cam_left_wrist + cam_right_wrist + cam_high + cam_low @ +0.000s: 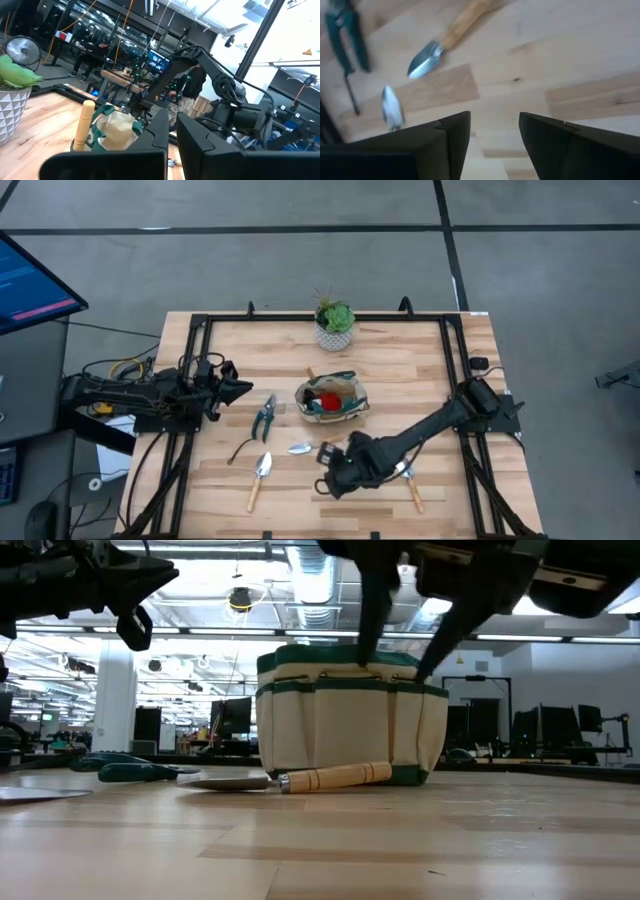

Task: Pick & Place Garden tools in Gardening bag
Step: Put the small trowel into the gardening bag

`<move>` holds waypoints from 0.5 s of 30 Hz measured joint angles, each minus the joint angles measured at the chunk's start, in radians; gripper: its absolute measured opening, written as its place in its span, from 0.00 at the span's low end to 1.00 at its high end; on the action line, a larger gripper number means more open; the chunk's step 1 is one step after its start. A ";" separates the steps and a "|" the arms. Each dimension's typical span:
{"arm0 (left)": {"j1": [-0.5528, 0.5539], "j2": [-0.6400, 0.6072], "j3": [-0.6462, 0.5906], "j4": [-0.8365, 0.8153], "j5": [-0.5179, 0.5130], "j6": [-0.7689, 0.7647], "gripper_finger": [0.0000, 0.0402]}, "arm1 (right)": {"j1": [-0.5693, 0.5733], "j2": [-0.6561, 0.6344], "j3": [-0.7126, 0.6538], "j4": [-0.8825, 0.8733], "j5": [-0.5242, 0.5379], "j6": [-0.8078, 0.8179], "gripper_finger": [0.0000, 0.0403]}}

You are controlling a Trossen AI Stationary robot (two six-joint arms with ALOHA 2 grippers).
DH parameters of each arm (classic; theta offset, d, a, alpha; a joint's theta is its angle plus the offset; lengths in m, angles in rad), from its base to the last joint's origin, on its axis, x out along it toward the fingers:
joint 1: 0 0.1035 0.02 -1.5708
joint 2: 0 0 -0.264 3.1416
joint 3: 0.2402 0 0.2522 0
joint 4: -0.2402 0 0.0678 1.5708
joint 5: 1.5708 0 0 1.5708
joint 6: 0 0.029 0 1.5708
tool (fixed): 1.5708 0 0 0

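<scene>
The tan gardening bag [332, 398] with green trim stands mid-table; a red-and-black item [325, 397] and a wooden handle [84, 125] sit in it. Pruning shears [264, 417] with a thin black strap, a wooden-handled trowel [258, 477] and a small silver blade [300, 448] lie left of the bag's near side. Another trowel [410, 485] lies partly under my right arm. My right gripper [325, 458] is open and empty above the bare wood near the silver blade [392, 110]. My left gripper [238, 388] waits, shut, at the table's left.
A green plant in a white pot [334, 325] stands at the far edge behind the bag. A black frame [200, 330] runs around the tabletop. In the low view a trowel [320, 778] lies in front of the bag [350, 720].
</scene>
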 joint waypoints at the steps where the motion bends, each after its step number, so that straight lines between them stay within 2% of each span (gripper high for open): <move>1: 0.000 0.000 0.000 0.001 0.000 0.000 0.02 | -0.015 0.000 0.000 -0.004 -0.016 0.004 0.40; 8: 0.000 0.000 0.000 0.007 0.000 0.000 0.02 | -0.139 0.073 -0.001 0.025 -0.056 -0.002 0.40; 15: 0.000 0.000 0.000 0.008 0.000 0.000 0.02 | -0.188 0.133 -0.001 0.076 -0.103 0.003 0.40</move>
